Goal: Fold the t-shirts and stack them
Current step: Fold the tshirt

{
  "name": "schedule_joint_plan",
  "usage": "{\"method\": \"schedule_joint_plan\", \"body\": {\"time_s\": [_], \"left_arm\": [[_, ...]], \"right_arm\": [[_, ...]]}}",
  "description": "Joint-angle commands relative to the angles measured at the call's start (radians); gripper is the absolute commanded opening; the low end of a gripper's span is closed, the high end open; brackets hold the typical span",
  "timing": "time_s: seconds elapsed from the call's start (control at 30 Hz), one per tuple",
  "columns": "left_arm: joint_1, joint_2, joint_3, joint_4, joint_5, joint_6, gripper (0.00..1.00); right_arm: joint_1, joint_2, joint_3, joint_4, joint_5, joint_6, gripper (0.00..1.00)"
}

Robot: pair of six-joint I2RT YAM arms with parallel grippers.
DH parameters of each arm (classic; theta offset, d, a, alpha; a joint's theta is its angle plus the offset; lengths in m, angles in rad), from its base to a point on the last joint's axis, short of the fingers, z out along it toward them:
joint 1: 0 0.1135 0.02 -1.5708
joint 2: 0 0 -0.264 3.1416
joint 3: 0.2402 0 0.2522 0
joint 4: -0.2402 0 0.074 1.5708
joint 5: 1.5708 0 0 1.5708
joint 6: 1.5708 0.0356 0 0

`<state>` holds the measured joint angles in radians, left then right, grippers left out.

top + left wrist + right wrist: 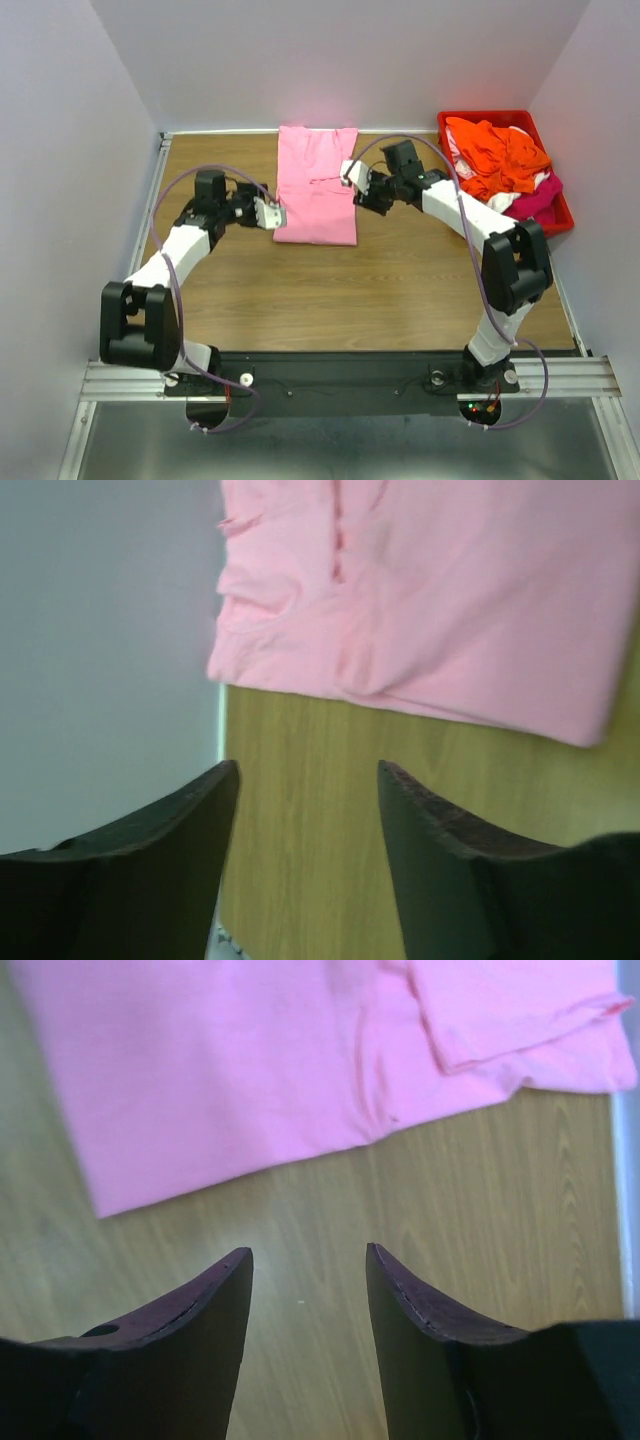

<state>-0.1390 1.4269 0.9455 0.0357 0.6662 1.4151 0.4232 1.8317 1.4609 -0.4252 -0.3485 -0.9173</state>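
Note:
A light pink t-shirt lies folded into a long rectangle on the wooden table at the back middle. My left gripper hovers just off its near left corner, open and empty. In the left wrist view the pink t-shirt lies beyond the left gripper, with only bare wood between the fingers. My right gripper sits at the shirt's right edge, also open and empty. The right wrist view shows the pink t-shirt ahead of the right gripper. Orange, magenta and white t-shirts lie heaped in a bin.
The red plastic bin stands at the back right corner of the table. Grey walls close in the table at the back and on both sides. A metal rail runs along the left edge. Bare wood spreads in front of the pink shirt.

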Motion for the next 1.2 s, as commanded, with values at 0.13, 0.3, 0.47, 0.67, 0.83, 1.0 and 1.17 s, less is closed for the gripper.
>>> {"method": "schedule_joint_plan", "body": {"time_s": [0.13, 0.3, 0.47, 0.67, 0.83, 1.0, 1.17], "left_arm": [[-0.076, -0.065, -0.235, -0.091, -0.017, 0.056, 0.53], [-0.120, -0.049, -0.300, 0.009, -0.068, 0.073, 0.56], [-0.128, 0.026, -0.278, 0.061, -0.096, 0.071, 0.55], [-0.134, 0.105, -0.220, 0.095, -0.116, 0.074, 0.55], [-0.137, 0.158, -0.182, 0.099, -0.143, 0.096, 0.54], [-0.142, 0.210, -0.139, 0.099, -0.160, 0.116, 0.46], [-0.142, 0.244, -0.074, 0.026, -0.155, 0.122, 0.20]], "right_arm": [[0.109, -0.022, -0.143, -0.029, -0.061, -0.058, 0.48], [0.132, 0.055, -0.122, 0.000, -0.058, -0.046, 0.46], [0.141, 0.104, -0.109, 0.039, -0.055, -0.029, 0.45], [0.155, 0.123, -0.129, 0.051, -0.050, -0.035, 0.43], [0.154, 0.146, -0.137, 0.080, -0.021, -0.037, 0.42], [0.154, 0.161, -0.134, 0.098, -0.004, -0.043, 0.27], [0.154, 0.161, -0.119, 0.098, 0.011, -0.025, 0.02]]}}
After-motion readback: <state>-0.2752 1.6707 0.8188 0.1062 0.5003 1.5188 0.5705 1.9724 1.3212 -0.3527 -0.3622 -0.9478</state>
